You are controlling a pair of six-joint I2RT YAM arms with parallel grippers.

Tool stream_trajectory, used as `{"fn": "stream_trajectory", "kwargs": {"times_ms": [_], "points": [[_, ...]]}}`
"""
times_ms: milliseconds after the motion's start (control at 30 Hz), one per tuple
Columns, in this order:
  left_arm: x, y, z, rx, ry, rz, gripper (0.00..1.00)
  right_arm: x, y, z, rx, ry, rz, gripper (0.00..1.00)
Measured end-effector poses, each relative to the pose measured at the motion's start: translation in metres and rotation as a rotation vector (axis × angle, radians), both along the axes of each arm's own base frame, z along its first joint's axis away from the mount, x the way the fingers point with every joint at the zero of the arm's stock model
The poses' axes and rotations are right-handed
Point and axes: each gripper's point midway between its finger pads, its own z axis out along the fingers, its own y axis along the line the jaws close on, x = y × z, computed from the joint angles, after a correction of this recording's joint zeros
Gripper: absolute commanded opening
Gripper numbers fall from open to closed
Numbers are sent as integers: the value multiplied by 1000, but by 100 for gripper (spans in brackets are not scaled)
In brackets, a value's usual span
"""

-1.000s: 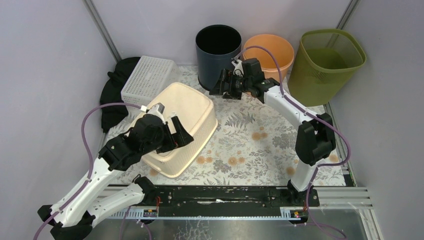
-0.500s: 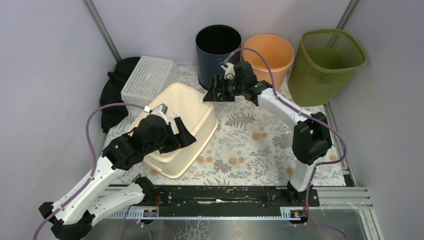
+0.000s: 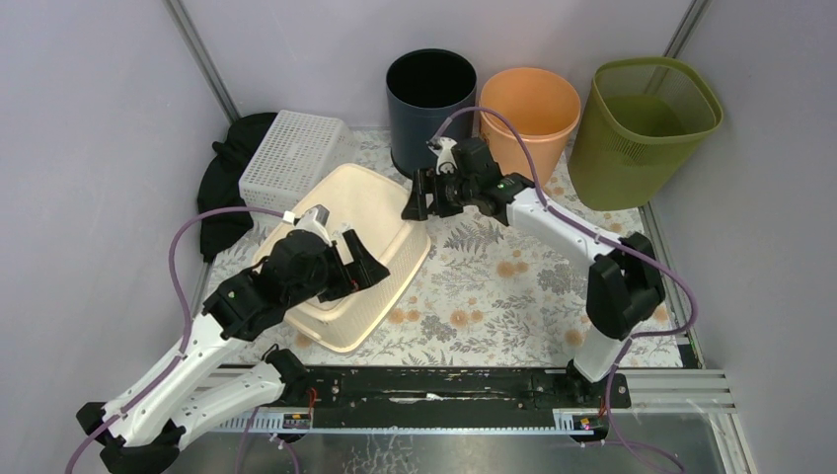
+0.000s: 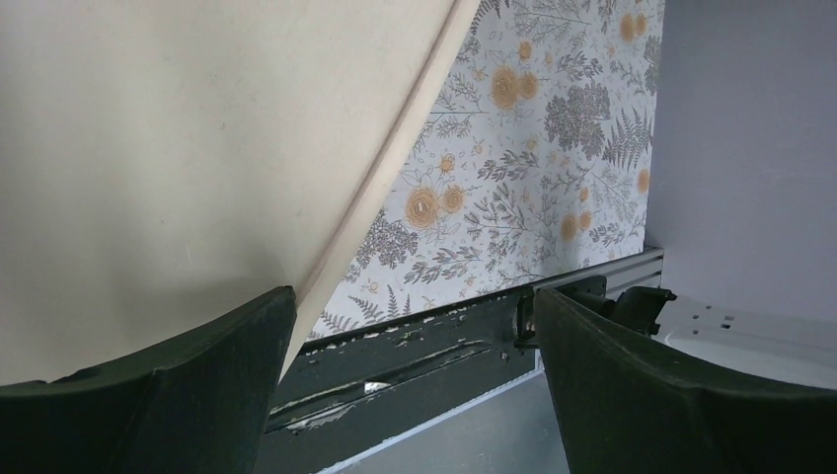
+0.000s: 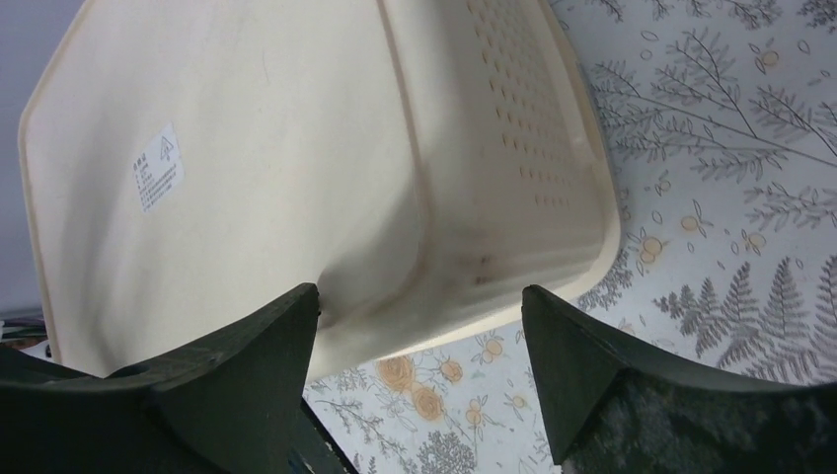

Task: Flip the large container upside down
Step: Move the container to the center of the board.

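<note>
The large cream container (image 3: pixel 370 242) lies bottom-up on the floral mat, its flat base facing up. It fills the upper left of the left wrist view (image 4: pixel 178 148) and shows its base, with a small white label, and its perforated side in the right wrist view (image 5: pixel 296 168). My left gripper (image 3: pixel 357 267) is open above the container's near right part, the rim beside its left finger. My right gripper (image 3: pixel 417 196) is open just above the container's far right corner, holding nothing.
A white perforated basket (image 3: pixel 292 153) and a black bundle (image 3: pixel 225 178) lie at the back left. A dark bin (image 3: pixel 429 104), an orange bin (image 3: pixel 533 104) and a green mesh bin (image 3: pixel 646 123) stand along the back. The black front rail (image 3: pixel 444 385) runs along the near edge.
My right gripper has swung left and down from beside the dark bin to the container's far right corner. The left arm and the container have barely moved.
</note>
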Motion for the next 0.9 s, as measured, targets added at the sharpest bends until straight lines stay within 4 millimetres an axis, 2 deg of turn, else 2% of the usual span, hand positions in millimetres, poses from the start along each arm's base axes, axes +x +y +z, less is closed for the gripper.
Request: {"fn": "stream_trajectory", "kwargs": {"times_ms": [600, 900], "points": [[9, -3, 1, 14, -6, 16, 100, -39, -50, 5, -72, -47, -91, 74], [12, -1, 1, 44, -2, 26, 100, -76, -85, 6, -75, -35, -154, 73]]}}
